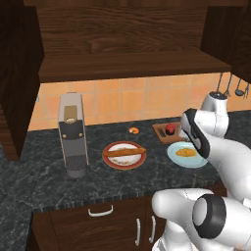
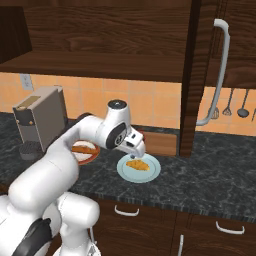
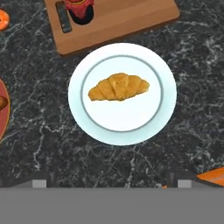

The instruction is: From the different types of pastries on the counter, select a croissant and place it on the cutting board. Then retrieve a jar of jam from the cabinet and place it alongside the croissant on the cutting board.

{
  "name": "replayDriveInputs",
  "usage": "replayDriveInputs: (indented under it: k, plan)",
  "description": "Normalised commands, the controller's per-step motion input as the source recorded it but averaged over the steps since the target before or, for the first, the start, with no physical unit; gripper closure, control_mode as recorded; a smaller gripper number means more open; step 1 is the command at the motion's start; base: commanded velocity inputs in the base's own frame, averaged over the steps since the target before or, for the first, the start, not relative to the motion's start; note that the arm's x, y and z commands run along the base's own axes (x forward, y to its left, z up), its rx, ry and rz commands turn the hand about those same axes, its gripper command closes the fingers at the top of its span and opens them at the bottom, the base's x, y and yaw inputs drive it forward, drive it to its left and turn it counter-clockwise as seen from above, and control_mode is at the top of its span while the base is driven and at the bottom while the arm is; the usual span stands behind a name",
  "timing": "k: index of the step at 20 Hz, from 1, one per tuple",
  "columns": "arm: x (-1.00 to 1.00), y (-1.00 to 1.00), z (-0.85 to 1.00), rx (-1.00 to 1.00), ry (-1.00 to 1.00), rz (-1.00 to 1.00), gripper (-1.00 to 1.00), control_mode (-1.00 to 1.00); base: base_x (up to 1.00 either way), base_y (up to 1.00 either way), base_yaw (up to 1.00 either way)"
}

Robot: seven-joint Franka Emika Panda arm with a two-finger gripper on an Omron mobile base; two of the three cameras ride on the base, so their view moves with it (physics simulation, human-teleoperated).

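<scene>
1. The gripper [image 3: 112, 181] hung directly over the croissant [image 3: 118, 86], its jaws spread wide with nothing between them; the two dark tips stood well apart at the near edge of the hand view.
2. The croissant lay in the middle of a pale white plate [image 3: 166, 105] on the dark speckled tabletop [image 3: 39, 135]. It looked light, flaky and easily crushed, so a gentle squeeze would probably do.
3. The best hold was likely across its thick middle hump, jaws closing on the two long flanks; the tapered ends would crumble or slip. The glazed plate might let it slide if pushed sideways, so a straight descent seemed wise.
4. To one side, a long brown stick pastry [image 1: 124, 151] rested on a round red plate [image 1: 109, 158], near but not touching the white plate.
5. Just beyond the white plate sat the wooden cutting board [image 3: 131, 19], with the red-lidded jam jar [image 3: 79, 9] standing upright on it near one end. The board's other end was bare, leaving room for the croissant beside the jar.
6. Farther off, a tiny orange curl [image 1: 133, 130] lay on the tabletop, and the dark wood cabinet [image 1: 127, 59] hung above.
</scene>
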Motion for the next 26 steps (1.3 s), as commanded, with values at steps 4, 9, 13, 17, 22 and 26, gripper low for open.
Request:
replayDriveInputs:
  k: [4, 9, 13, 17, 22, 26]
  plan:
    - [-0.07, 0.00, -0.10, 0.00, 0.00, -0.49, -1.00, -1.00, 0.00, 0.00, 0.00]
    - [0.27, -0.10, -0.13, 0.01, 0.01, -0.19, -1.00, -1.00, 0.00, 0.00, 0.00]
    - [0.92, -0.35, -0.10, 0.06, 0.04, -0.12, -1.00, -1.00, 0.00, 0.00, 0.00]
    - [0.00, -0.06, -0.19, 0.11, 0.02, 0.00, -1.00, -1.00, 0.00, 0.00, 0.00]
    - [-0.05, 0.00, -0.45, 0.03, 0.01, -0.01, -1.00, -1.00, 0.00, 0.00, 0.00]
    - [-0.16, 0.00, -0.51, 0.01, 0.03, 0.00, -1.00, -1.00, 0.00, 0.00, 0.00]
